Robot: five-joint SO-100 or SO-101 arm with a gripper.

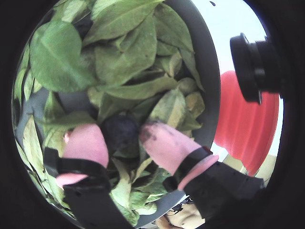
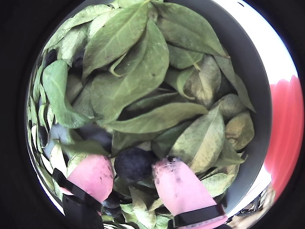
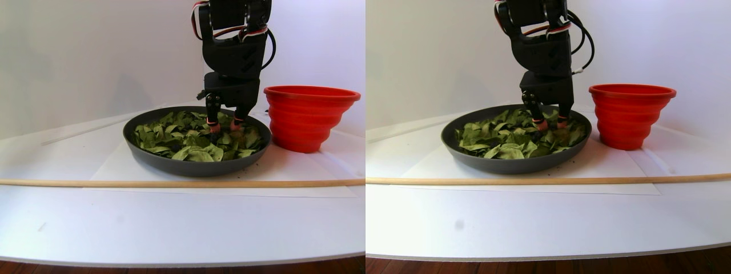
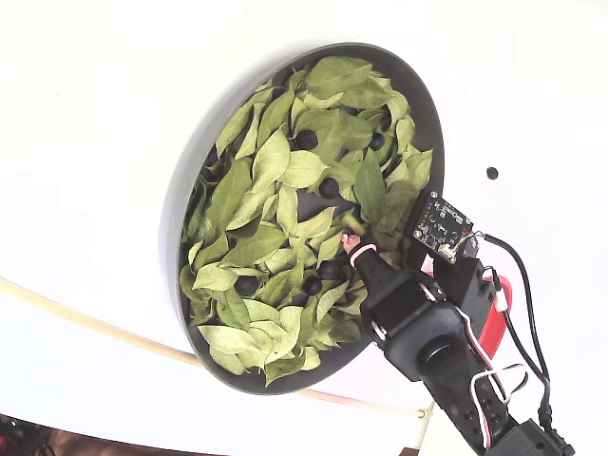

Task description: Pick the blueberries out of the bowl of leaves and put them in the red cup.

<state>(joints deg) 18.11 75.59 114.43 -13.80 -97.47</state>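
- Wrist view: the end effector (image 1: 121, 138) is down among the leaves (image 1: 124, 57) with its two pink-tipped fingers (image 1: 86, 143) spread on either side of one blueberry (image 1: 120, 131); they flank it, and contact cannot be told.
- The other wrist view shows that blueberry (image 2: 133, 163) between the pink fingers (image 2: 178, 186), with more dark berries lower left.
- Fixed view: several blueberries (image 4: 306, 140) lie scattered among leaves in the dark grey bowl (image 4: 185, 180).
- Stereo pair view: the red cup (image 3: 308, 117) stands upright on the white desk (image 3: 171, 222), just right of the bowl, behind a thin wooden rod (image 3: 143, 183).
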